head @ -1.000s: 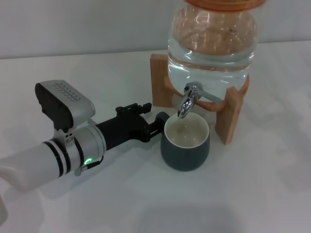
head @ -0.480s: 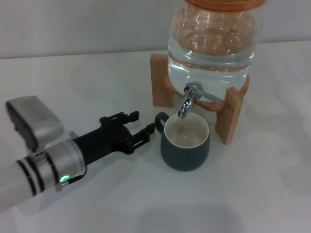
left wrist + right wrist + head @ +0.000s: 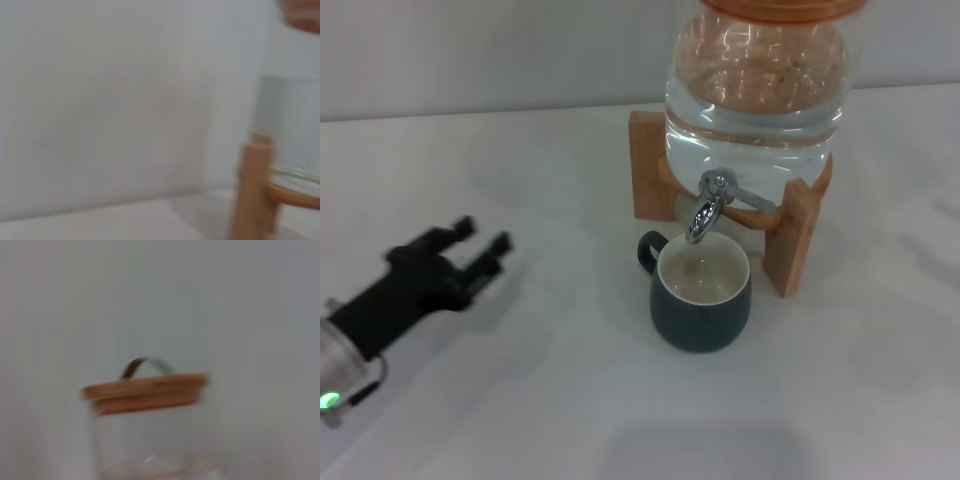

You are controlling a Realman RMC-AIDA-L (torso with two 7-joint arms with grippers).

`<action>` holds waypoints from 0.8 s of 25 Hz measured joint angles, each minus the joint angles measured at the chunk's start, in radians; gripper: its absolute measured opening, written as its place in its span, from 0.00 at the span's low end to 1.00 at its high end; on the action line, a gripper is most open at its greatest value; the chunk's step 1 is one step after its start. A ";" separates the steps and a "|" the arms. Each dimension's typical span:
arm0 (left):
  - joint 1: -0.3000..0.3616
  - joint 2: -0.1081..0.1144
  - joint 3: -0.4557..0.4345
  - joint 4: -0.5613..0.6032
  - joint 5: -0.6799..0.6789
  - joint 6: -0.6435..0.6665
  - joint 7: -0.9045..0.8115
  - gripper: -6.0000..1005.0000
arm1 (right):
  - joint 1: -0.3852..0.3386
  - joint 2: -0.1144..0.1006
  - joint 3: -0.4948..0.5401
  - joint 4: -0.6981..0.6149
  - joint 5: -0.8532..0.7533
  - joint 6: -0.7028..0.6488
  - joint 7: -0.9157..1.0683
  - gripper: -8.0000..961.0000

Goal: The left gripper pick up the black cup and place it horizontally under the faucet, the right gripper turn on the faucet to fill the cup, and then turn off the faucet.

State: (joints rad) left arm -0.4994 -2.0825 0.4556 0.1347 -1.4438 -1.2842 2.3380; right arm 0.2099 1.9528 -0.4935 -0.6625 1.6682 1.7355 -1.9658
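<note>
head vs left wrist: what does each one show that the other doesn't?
Head view only: the black cup standing upright on the white table below the faucet, and the left gripper, fingers open, well off to the cup's left and holding nothing.

Left wrist view: more of the plain pale wall behind the table; no cup, faucet or gripper.

Both: the clear water jar and its wooden stand.

The right gripper is in neither view.

left gripper [image 3: 480, 240], fingers [image 3: 463, 226] parted, empty
</note>
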 joint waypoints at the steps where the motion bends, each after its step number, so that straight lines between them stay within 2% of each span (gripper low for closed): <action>1: 0.015 0.001 0.000 0.009 -0.030 -0.001 -0.001 0.57 | 0.000 0.003 -0.017 -0.032 -0.017 0.005 0.029 0.83; 5: 0.069 0.002 0.000 0.046 -0.135 -0.006 -0.005 0.57 | 0.010 0.017 -0.140 -0.162 -0.065 0.010 0.147 0.83; 11: 0.103 0.004 0.000 0.057 -0.242 0.010 -0.006 0.57 | 0.043 0.035 -0.299 -0.240 -0.084 0.002 0.236 0.83; 20: 0.115 0.004 0.002 0.058 -0.270 0.012 -0.006 0.57 | 0.105 0.049 -0.379 -0.240 -0.140 -0.019 0.280 0.83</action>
State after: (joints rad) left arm -0.3849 -2.0787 0.4574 0.1926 -1.7137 -1.2719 2.3316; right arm 0.3148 2.0016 -0.8727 -0.9023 1.5283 1.7163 -1.6855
